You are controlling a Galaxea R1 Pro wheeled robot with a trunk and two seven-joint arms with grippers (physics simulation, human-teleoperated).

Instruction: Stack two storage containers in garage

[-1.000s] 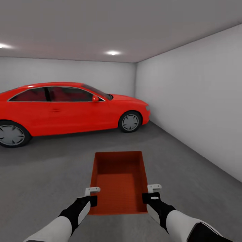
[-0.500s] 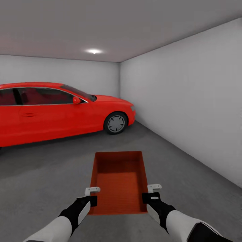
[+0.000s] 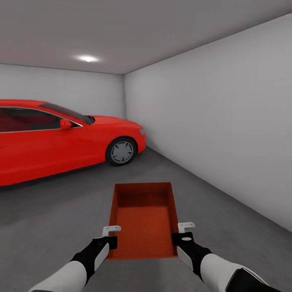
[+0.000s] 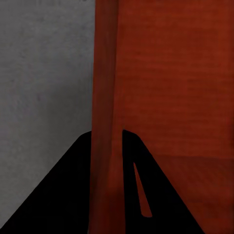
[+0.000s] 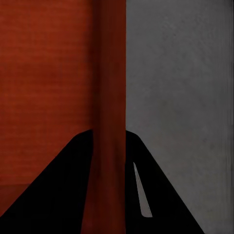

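Here we hold one storage container [image 3: 144, 221] between our two grippers, above the garage floor [image 3: 227, 211]; the left gripper [image 3: 110, 234] has its jaws clamped on one side wall, the right gripper [image 3: 184, 231] on the other. Beyond the left jaws stands a red car [image 3: 61, 138].

No legible text, label, brand, number or sign is appearing in any view. The red car [image 3: 61, 138] and the storage container [image 3: 144, 219] are showing plain, unmarked surfaces.
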